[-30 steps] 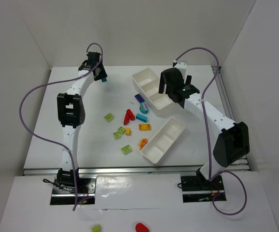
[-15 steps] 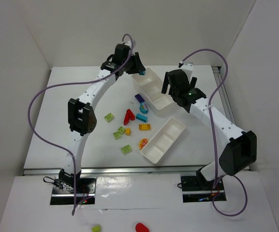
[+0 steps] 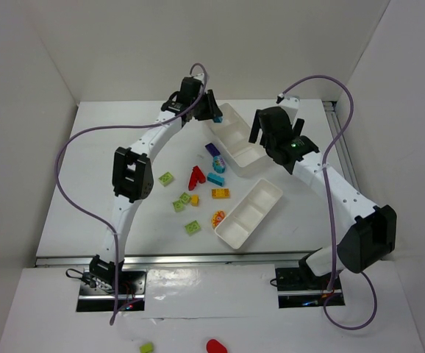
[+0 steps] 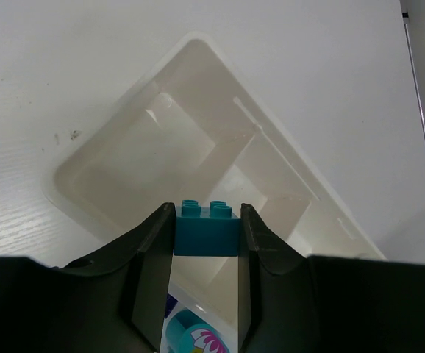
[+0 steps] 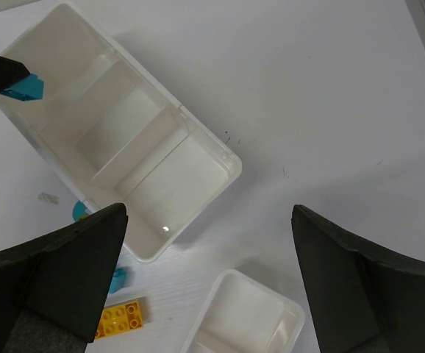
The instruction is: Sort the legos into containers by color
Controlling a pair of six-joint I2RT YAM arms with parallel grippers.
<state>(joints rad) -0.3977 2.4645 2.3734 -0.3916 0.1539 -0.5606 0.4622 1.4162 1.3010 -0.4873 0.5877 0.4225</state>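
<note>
Teal studded brick [image 4: 204,229] pinched by L end effector [image 4: 206,215] at white divided tray [image 4: 174,140]; R end effector [image 5: 206,215] spread.

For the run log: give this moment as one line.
left gripper: shut on teal brick, at end of far tray | right gripper: open, empty | far tray: empty

Teal brick [image 4: 206,229]; white tray [image 4: 109,173] (another piece [image 4: 192,334]: teal, flower-printed).

Beneath my left pincer [image 4: 207,213], which clamps the teal brick [image 4: 204,230], the far tray [image 4: 124,147] lies open, my right pincer [image 5: 209,213] spreads wide just beside its other end, and loose legos [image 3: 198,187] litter the table [image 3: 87,169] left of the near tray [image 3: 231,234].
</note>
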